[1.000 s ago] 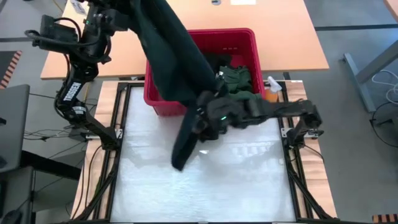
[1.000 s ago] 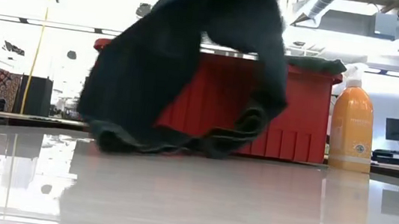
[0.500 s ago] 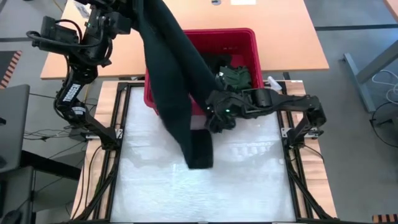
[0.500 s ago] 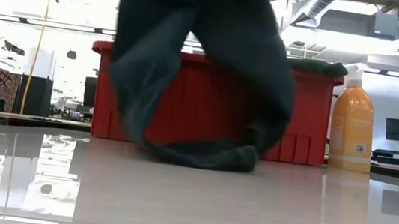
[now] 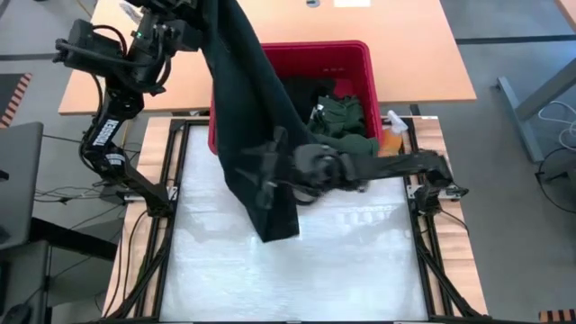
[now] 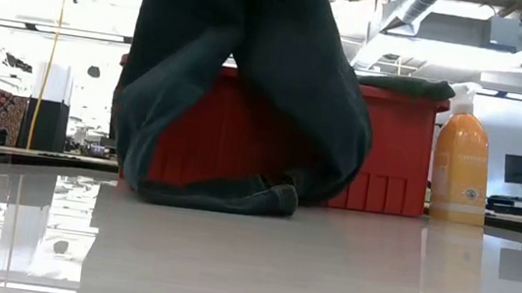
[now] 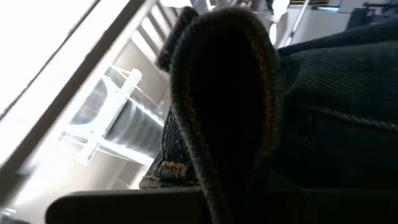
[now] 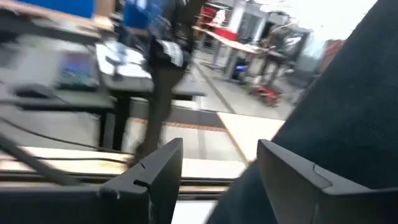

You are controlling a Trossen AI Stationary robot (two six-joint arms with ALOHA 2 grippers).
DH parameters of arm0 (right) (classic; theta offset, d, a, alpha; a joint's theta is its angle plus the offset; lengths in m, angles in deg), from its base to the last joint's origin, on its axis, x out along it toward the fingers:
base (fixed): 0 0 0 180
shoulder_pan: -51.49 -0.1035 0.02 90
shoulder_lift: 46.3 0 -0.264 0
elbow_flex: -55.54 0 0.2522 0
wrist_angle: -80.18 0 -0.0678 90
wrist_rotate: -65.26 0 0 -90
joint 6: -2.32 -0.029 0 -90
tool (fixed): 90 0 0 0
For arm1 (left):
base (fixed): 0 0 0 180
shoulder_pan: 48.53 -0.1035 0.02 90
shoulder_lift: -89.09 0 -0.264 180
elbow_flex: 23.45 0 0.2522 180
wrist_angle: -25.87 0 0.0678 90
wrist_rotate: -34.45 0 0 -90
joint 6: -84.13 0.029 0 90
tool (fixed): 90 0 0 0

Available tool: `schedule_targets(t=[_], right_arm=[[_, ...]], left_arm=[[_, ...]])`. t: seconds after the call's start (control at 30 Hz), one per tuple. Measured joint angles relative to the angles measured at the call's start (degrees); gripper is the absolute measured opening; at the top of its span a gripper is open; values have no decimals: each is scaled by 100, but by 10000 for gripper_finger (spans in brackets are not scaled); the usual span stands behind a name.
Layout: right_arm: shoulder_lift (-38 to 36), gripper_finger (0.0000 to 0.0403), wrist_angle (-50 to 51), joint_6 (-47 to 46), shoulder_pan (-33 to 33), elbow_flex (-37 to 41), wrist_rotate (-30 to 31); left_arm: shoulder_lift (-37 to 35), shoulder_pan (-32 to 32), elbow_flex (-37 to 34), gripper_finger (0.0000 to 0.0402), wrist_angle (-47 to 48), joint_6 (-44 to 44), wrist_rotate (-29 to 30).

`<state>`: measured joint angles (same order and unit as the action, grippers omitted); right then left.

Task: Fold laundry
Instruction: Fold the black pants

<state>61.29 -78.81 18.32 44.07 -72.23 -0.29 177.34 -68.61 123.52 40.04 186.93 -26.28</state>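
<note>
Ideally the open-jawed right gripper [image 5: 263,169] catches the hanging dark garment [image 5: 247,108] low near its hem, while the left gripper [image 5: 184,13], jaws clamped on its top, stays high.

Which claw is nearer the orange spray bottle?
Right. The right claw is open at the hanging dark garment, over the table, left of the bottle. The left claw holds the garment's top, beyond the basket's far left corner.
</note>
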Motion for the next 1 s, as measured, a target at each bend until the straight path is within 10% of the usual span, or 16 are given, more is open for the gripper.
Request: schedule_targets(t=[0.3, 0.87, 1.0], right_arm=[[905, 221, -106, 2093, 259, 4, -37], [1289, 221, 937, 1939, 497, 11, -43], [1576, 221, 957, 2005, 501, 2, 894]], left_arm=[[0, -317, 0, 9, 984, -800, 296], [287, -434, 0, 9, 1775, -1799, 556], [385, -434, -2, 9, 1815, -1958, 596]])
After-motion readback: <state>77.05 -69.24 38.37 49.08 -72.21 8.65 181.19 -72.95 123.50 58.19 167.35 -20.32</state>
